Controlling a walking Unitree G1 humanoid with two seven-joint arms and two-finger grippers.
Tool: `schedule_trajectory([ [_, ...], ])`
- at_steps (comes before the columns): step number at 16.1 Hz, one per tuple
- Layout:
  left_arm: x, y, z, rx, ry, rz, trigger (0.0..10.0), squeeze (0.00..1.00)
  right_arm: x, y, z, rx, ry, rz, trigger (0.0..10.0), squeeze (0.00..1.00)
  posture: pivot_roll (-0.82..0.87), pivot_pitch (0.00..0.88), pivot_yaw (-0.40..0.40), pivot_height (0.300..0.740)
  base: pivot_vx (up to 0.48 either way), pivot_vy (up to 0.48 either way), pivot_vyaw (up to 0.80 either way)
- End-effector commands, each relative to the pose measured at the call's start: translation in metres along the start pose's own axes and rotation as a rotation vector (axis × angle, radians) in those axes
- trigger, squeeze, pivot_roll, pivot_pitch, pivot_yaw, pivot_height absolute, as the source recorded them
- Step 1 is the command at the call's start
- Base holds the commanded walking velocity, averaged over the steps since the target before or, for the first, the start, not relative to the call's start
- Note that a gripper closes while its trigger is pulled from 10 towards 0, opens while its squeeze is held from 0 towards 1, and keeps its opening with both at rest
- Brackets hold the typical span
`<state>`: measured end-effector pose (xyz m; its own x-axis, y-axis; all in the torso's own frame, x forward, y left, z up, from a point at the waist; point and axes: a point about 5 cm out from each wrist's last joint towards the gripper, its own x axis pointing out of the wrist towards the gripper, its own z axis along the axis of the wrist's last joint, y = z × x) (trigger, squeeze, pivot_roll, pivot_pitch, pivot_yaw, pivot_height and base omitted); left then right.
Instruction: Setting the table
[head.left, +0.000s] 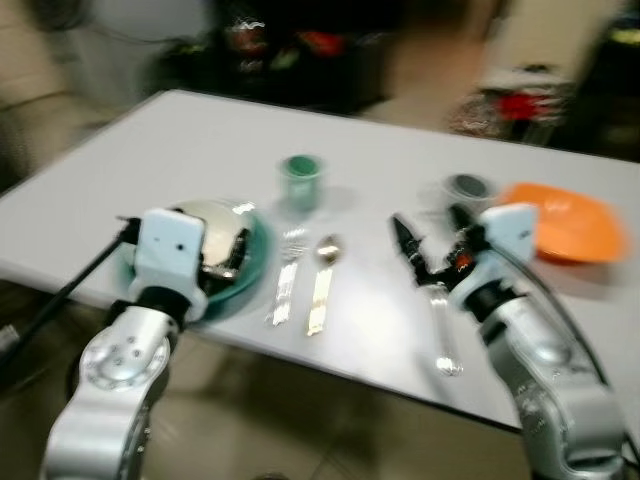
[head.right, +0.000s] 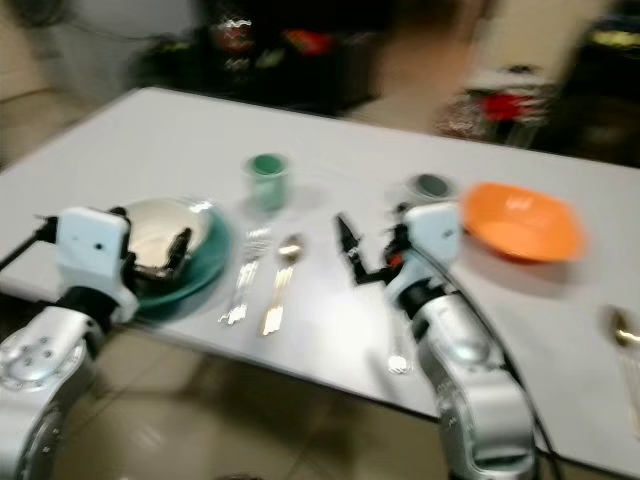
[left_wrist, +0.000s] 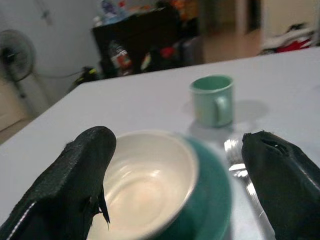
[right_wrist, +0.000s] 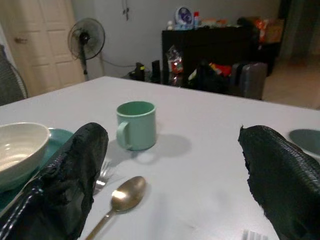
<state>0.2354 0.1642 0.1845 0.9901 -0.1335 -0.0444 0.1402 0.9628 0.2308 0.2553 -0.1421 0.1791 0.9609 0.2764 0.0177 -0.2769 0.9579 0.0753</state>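
- Cutlery for the second place setting is the open question: a silver utensil lies on the white table, just under the right gripper, long axis running 12 to 6 o'clock; blur hides whether it is a fork.
- From the right gripper, its handle trails toward 6 o'clock, so the right arm is plainly the nearer one.
- Right gripper's fingers are spread wide and hold nothing.
- Left gripper hangs over the cream bowl on the teal plate, fingers also wide apart and empty.
- First setting looks finished: fork and spoon lie parallel at the plate's 3 o'clock, green mug at 1 o'clock.
- Orange bowl sits at the right gripper's 2 o'clock, a grey cup beside it.
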Motion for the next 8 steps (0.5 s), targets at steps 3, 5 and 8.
schedule_trajectory([
  [3, -0.0015, 0.0044, 0.001, 0.015, 0.002, 0.023, 10.0, 0.0, 0.0014, 0.0047, -0.0028, 0.006, 0.017, 0.018, 10.0, 1.0, -0.05, 0.0, -0.006, 0.74, 0.0, 0.281, 0.8],
  [5, -0.002, 0.0054, 0.0012, 0.022, 0.003, 0.022, 10.0, 0.0, 0.0024, 0.0063, -0.003, 0.013, 0.018, 0.016, 10.0, 1.0, -0.04, 0.0, -0.006, 0.74, 0.0, 0.281, 0.0],
  [8, -0.0013, 0.0081, 0.0004, 0.03, 0.006, 0.022, 10.0, 0.0, 0.0012, 0.004, -0.007, 0.031, 0.036, -0.019, 10.0, 0.0, -0.05, 0.0, 0.009, 0.74, 0.0, 0.28, 0.0],
])
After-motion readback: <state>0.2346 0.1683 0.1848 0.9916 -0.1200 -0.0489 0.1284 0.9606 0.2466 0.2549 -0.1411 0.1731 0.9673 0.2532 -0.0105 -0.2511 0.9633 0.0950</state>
